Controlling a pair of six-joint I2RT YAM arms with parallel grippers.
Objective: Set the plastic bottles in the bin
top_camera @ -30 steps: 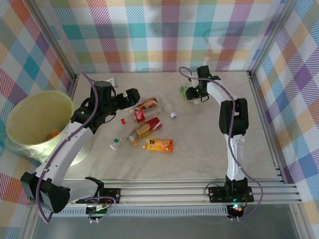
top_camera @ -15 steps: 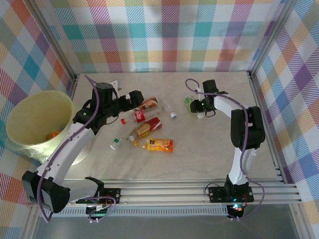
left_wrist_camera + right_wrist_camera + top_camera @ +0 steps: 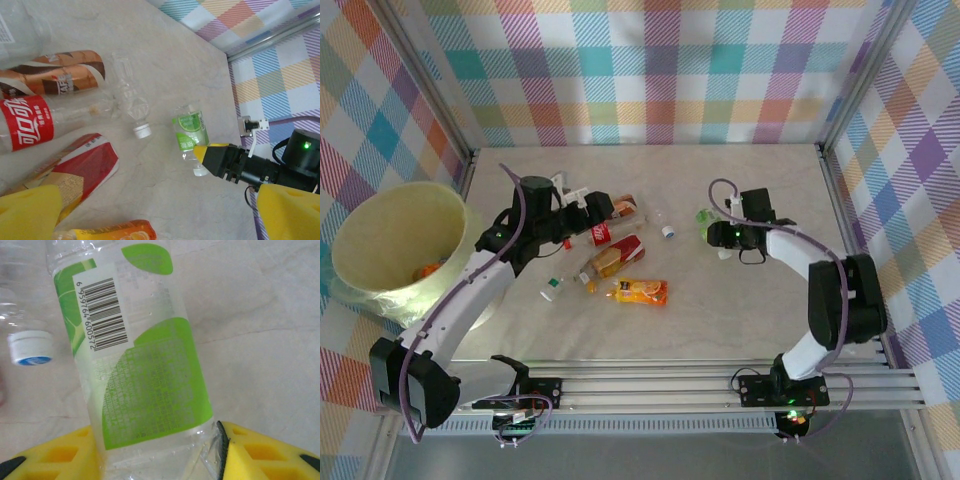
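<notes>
My right gripper [image 3: 715, 232] is shut on a clear bottle with a green label [image 3: 704, 217], over the table right of centre. In the right wrist view this green-label bottle [image 3: 140, 365] stands between the yellow fingers [image 3: 270, 455], pinched near its neck. My left gripper [image 3: 597, 206] hangs open above a cluster of plastic bottles: brown-label [image 3: 622, 207], red cola [image 3: 600, 233], red-and-tan [image 3: 616, 257], orange [image 3: 640, 291]. The left wrist view shows the cola bottle [image 3: 30, 125] and green-label bottle [image 3: 190, 131]. The pale yellow-green bin [image 3: 360, 215] stands at the far left.
A crushed clear bottle with a white cap [image 3: 665, 228] lies between the cluster and the right gripper. A small bottle with a green cap [image 3: 556, 287] lies nearer the bin. Something orange [image 3: 425, 270] sits inside the bin. Metal rails [image 3: 840, 200] edge the table.
The right gripper has carried the green-label bottle from the back of the table toward the near side. The left gripper has drifted a little right, over the bottle cluster.
</notes>
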